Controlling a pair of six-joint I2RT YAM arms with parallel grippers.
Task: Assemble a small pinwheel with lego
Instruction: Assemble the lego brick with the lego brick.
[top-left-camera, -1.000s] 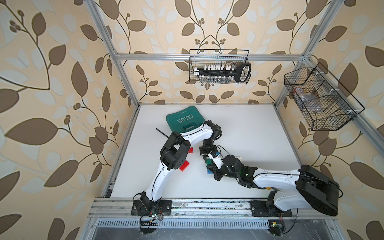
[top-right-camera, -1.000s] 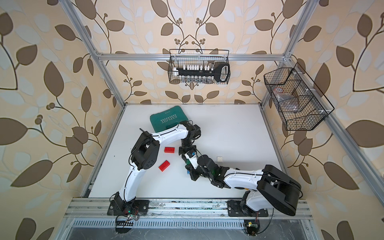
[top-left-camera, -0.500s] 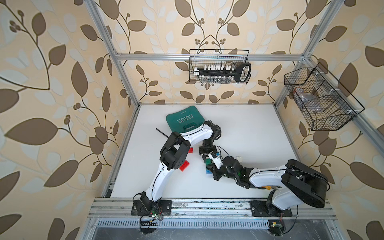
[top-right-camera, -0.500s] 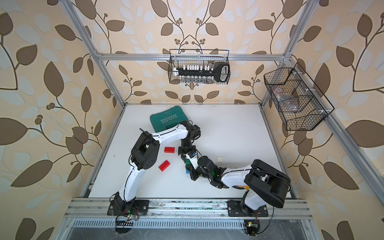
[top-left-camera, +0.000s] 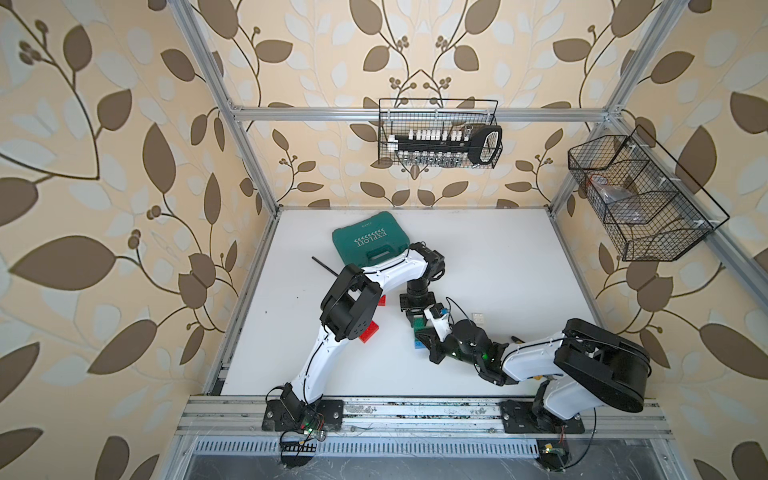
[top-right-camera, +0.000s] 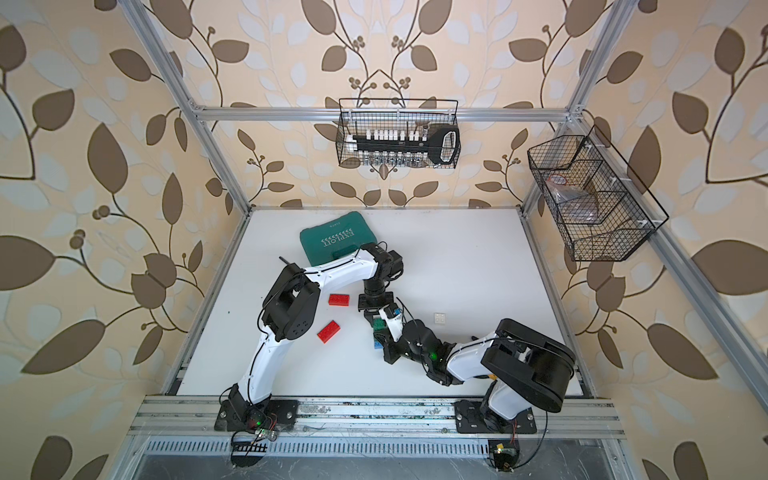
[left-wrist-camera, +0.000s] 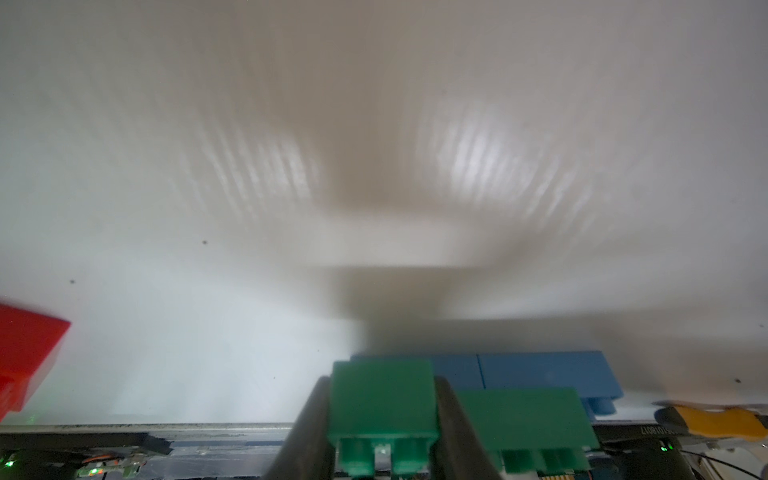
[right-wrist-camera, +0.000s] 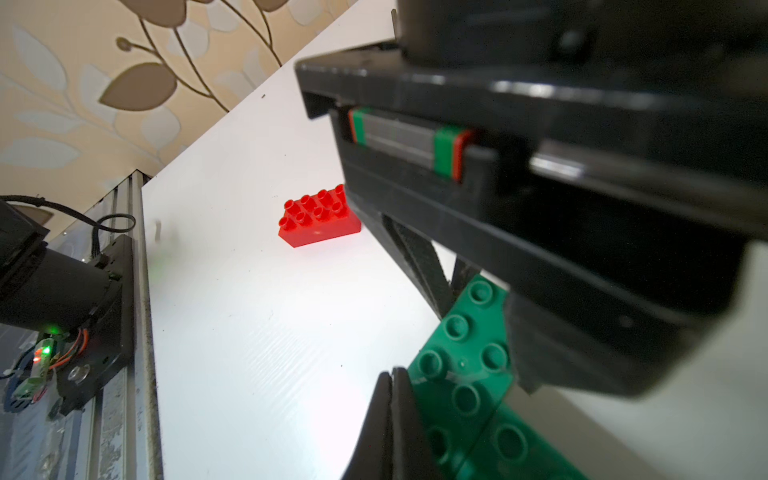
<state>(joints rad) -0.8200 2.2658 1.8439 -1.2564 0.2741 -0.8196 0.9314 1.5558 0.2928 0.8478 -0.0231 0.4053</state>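
**Where is the pinwheel, and what are your grippers doing?**

The pinwheel (top-left-camera: 419, 331) is a low stack of green and blue bricks. It sits on the white bench (top-left-camera: 498, 257), just below the centre of the frame in both top views, where my two arms meet. My left gripper (left-wrist-camera: 382, 382) is clamped on a green brick (left-wrist-camera: 382, 403), with one dark finger on each side. In the left wrist view a second green brick (left-wrist-camera: 528, 419) sits against it. Two blue bricks (left-wrist-camera: 540, 370) lie end to end just beyond the green ones.

**And the right one?**

My right gripper (right-wrist-camera: 391, 386) has its jaws squeezed flat together with nothing between them. Its tip is right beside the green studs. I cannot tell whether it touches them.

**What else lies on the bench?**

In a top view, the upper red brick (top-right-camera: 339, 299) lies loose left of centre. The lower red brick (top-right-camera: 328, 331) is below it and further to the left. The two are apart from each other and from the stack. A small white brick (top-right-camera: 440, 318) lies alone right of centre. A teal case (top-right-camera: 336, 241) lies flat in the upper middle of the bench, with one corner hidden behind my left arm.
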